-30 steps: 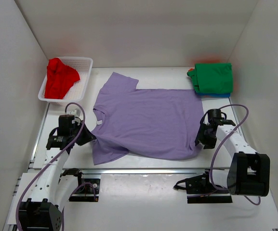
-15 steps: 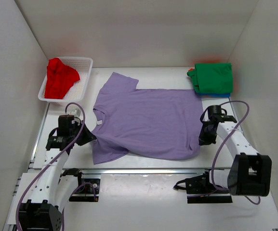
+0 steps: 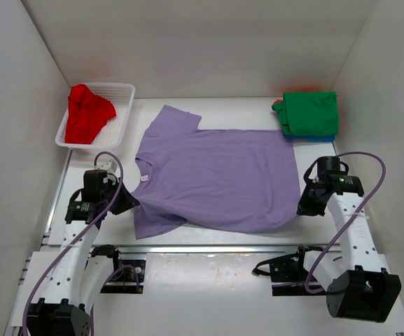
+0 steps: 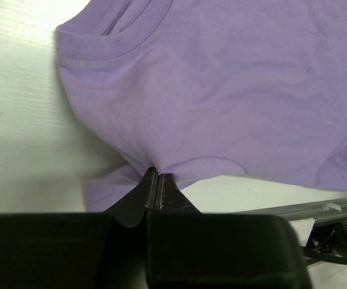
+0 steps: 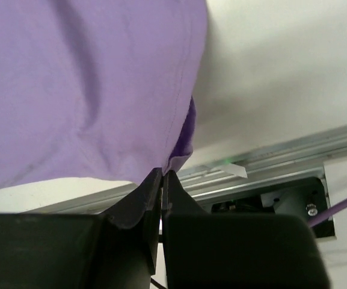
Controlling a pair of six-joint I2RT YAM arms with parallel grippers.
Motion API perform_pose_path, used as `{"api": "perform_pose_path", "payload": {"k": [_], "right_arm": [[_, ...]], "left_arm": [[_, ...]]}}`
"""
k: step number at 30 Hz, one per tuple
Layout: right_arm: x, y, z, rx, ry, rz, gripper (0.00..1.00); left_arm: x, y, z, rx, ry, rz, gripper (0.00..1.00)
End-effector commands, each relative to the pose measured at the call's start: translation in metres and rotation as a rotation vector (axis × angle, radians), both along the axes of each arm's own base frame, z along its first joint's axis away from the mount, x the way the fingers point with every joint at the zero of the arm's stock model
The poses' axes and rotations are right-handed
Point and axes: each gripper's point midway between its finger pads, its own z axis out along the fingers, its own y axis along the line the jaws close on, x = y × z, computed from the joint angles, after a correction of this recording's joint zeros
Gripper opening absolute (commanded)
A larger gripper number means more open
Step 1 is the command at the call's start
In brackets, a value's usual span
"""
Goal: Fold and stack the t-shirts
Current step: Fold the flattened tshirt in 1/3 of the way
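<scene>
A lavender t-shirt (image 3: 216,175) lies spread flat mid-table, collar to the left. My left gripper (image 3: 133,203) is shut on its near shoulder by the sleeve; the left wrist view shows the cloth (image 4: 221,90) pinched at the gripper (image 4: 158,174). My right gripper (image 3: 302,208) is shut on the shirt's near hem corner, and the cloth (image 5: 89,78) rises from the gripper (image 5: 163,174) in the right wrist view. A crumpled red t-shirt (image 3: 86,113) lies in the basket. A folded green t-shirt (image 3: 310,113) tops a stack at the back right, with a blue edge (image 3: 321,138) beneath it.
The white mesh basket (image 3: 123,112) stands at the back left. White walls close in the table on three sides. A metal rail (image 3: 209,248) runs along the near edge, with cable brackets (image 3: 286,269) just in front of it.
My right gripper has shut on the hem corner and moved mostly up, lifting that corner off the table. The left gripper keeps its hold and has barely moved.
</scene>
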Motion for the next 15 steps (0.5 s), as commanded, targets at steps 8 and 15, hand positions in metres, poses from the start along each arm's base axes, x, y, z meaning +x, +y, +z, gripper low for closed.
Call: {"api": "perform_pose_path", "payload": {"k": [8,15], "right_arm": [[0.009,-0.007,-0.005,0.015,-0.032,0.005,0.00],[0.041,-0.014,-0.004,0.028,-0.043,0.011,0.01]], "left_arm": [[0.013,0.014,0.000,0.033,0.005,0.076,0.00],[0.036,0.010,-0.003,0.000,0.015,0.085,0.00]]}}
